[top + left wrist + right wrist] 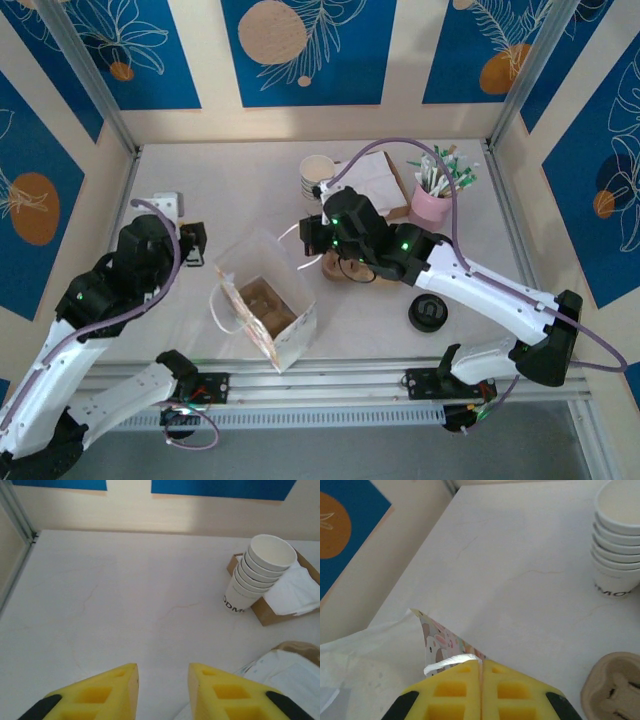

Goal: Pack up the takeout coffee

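Step in hand, I reckon: get the bag [288,335] mouth held open so the coffee stuff can go in. My right hand [480,666] is clenched on the bag's white handle [451,662], bottom centre of the right wrist view. The bag stands open on the table [230,180], lower centre-left of the top view. My left hand [162,687] is released, fingers apart w/ nothing btwn them, over bare table left of the bag. To do it well: firm pinch on the handle, pull gently outward so the mouth widens w/o tipping the bag or tearing the paper. The left hand should prob come in low and take the opposite rim. Don't drag the bag into the carrier tray [345,268] just beside it. Counts: 1 bag, 1 carrier tray, 1 stack of cups [260,570] (approx 6 nested), 1 black lid [428,313], 1 pink pot [432,205] of sticks (too many to count), 1 brown box of napkins [287,597], 2 hands.
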Controlling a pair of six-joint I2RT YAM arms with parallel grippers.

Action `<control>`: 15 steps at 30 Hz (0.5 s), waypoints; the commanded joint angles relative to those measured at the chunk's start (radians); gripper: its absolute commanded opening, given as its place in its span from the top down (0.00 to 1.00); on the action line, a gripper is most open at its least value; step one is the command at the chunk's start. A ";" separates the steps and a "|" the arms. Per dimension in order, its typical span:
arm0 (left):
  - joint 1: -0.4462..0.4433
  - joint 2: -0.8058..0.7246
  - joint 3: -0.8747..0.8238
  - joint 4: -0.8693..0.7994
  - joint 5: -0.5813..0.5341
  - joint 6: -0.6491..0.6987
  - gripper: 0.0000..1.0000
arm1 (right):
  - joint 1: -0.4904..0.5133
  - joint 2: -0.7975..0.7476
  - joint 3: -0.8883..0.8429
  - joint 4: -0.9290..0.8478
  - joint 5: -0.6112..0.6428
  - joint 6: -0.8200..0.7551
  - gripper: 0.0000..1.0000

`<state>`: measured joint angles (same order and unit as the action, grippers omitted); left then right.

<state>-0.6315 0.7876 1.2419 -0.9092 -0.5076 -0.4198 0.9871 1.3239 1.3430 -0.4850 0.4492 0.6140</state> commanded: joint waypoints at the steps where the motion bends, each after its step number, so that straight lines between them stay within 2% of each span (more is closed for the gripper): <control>1: 0.013 -0.030 -0.013 -0.014 -0.061 -0.027 0.66 | -0.016 -0.021 0.009 0.032 0.083 0.000 1.00; 8: 0.013 -0.071 -0.045 -0.033 -0.054 -0.064 0.61 | -0.017 -0.041 -0.026 0.036 0.151 0.039 1.00; 15: 0.013 -0.104 -0.084 -0.060 -0.021 -0.117 0.57 | 0.009 -0.050 -0.029 0.060 0.165 0.033 1.00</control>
<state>-0.6285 0.6979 1.1698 -0.9436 -0.5396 -0.5014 0.9813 1.2942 1.3144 -0.4614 0.5747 0.6369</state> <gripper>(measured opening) 0.430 0.080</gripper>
